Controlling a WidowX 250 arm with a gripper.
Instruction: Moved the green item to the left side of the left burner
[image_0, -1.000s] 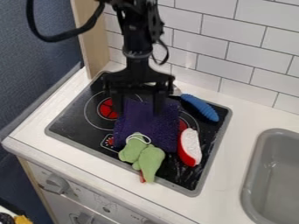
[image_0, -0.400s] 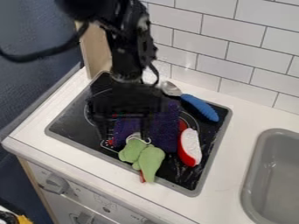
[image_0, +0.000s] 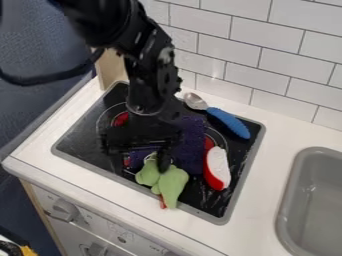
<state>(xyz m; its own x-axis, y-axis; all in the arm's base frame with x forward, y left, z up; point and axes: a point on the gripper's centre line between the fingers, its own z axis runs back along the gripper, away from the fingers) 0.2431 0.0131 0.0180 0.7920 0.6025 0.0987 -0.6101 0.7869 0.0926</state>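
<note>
The black gripper (image_0: 141, 161) is let go, its 2 fingers wide apart, with 1 down by the top of the green item (image_0: 172, 185). I can't tell if they touch. The green item is pale, lumpy and soft-looking, with 2 fat parts, at the front of the black stove (image_0: 81, 142). A bit of red pokes out under it. The purple cloth (image_0: 190, 145) lies behind it. The arm hides part of the left burner (image_0: 121, 119). The red and white toy (image_0: 217, 167) and blue-handled spoon (image_0: 228, 122) are near the cloth.
</note>
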